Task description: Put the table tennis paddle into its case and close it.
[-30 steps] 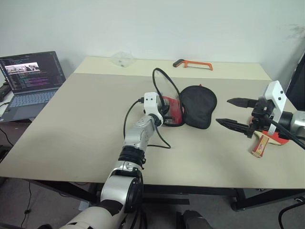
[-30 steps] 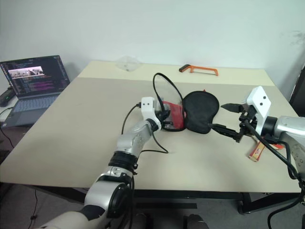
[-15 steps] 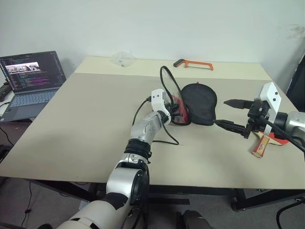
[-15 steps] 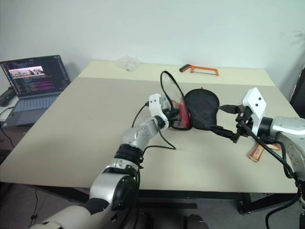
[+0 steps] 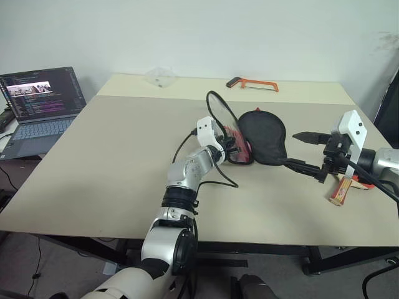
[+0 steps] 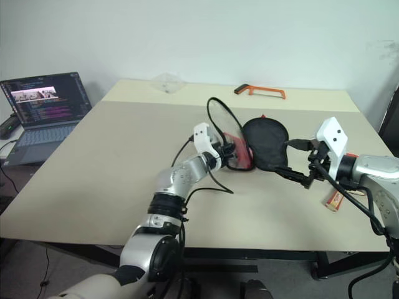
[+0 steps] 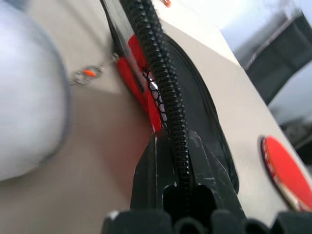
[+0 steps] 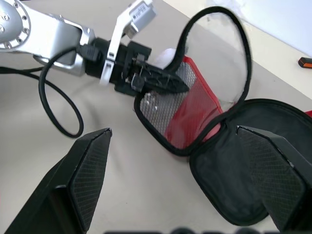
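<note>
The case lies unzipped mid-table, in front of the orange hacksaw: its black half lies flat, while the left gripper, pinched shut on the zip edge, holds the see-through red-and-mesh flap up on edge. The table tennis paddle lies to the right of the case, pale handle toward the table's near edge, with printing on the handle too small to read. The right gripper hangs spread wide and empty between case and paddle, fingers pointing at the case.

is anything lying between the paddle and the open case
Nothing visible does. The paddle lies past the right hand, and only bare table separates it from the case, whose clear flap the left hand holds up.
</note>
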You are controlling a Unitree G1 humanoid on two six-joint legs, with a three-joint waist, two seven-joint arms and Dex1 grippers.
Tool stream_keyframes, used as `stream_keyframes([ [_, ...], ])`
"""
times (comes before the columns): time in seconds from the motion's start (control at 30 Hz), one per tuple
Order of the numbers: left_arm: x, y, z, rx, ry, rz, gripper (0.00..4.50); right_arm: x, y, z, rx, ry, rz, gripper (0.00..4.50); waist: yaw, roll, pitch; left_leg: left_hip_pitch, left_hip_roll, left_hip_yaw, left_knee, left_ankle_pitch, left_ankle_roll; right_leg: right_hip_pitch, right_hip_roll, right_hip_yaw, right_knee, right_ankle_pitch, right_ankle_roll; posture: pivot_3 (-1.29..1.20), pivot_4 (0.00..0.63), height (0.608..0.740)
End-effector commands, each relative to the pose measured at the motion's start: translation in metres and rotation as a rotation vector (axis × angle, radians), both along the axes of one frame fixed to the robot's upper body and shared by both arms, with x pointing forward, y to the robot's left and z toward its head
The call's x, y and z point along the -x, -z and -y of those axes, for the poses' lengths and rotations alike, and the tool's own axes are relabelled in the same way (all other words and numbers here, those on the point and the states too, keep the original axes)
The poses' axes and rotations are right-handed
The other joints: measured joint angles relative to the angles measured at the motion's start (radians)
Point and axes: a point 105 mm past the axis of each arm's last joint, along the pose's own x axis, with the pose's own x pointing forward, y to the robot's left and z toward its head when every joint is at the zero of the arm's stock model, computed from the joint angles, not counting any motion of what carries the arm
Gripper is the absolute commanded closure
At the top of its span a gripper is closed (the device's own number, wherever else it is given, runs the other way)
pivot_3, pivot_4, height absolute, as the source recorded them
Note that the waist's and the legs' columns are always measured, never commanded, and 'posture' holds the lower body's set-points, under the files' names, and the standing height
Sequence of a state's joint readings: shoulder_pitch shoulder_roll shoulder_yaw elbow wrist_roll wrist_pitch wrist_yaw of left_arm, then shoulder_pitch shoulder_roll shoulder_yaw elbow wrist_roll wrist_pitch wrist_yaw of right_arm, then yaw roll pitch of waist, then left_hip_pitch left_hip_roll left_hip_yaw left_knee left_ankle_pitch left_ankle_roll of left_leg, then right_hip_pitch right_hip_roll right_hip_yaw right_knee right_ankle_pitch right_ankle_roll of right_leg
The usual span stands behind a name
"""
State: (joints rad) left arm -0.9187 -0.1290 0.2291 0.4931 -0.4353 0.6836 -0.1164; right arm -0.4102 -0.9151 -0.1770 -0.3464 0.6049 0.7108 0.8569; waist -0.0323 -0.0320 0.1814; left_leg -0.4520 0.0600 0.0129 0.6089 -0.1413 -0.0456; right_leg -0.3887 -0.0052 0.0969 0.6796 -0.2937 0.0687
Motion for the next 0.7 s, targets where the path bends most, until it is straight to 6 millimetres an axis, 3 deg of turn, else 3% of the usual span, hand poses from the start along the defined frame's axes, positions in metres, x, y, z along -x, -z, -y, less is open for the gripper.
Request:
stream_keyframes([
  [0.03,0.016,-0.008,0.028,0.071,0.06,-0.006,4.46,0.003,-0.013,0.001,0.001,0.0,0.053,0.0,0.0,0.0,0.0,0.0,0.0,0.0,0.0,0.0,0.0,0.0,0.0,0.0,0.0,0.0,0.0,0.0,0.15,0.74],
  [0.33,0.028,0.004,0.035,0.06,0.099,-0.076,4.46,0.001,-0.01,-0.001,0.003,-0.006,0.039,0.0,0.0,0.0,0.0,0.0,0.0,0.0,0.0,0.0,0.0,0.0,0.0,0.0,0.0,0.0,0.0,0.0,0.15,0.74],
  [0.53,0.032,0.0,0.037,0.078,0.124,-0.087,2.69,-0.012,0.003,0.013,0.028,0.134,-0.039,0.0,0.0,0.0,0.0,0.0,0.0,0.0,0.0,0.0,0.0,0.0,0.0,0.0,0.0,0.0,0.0,0.0,0.15,0.74],
  [0.7,0.03,-0.001,0.018,-0.003,0.129,-0.045,0.86,-0.028,0.018,0.032,0.044,0.316,-0.089,0.0,-0.001,0.0,0.0,0.0,0.0,0.0,0.0,0.0,0.0,0.0,0.0,0.0,0.0,0.002,-0.003,0.0,0.15,0.74],
])
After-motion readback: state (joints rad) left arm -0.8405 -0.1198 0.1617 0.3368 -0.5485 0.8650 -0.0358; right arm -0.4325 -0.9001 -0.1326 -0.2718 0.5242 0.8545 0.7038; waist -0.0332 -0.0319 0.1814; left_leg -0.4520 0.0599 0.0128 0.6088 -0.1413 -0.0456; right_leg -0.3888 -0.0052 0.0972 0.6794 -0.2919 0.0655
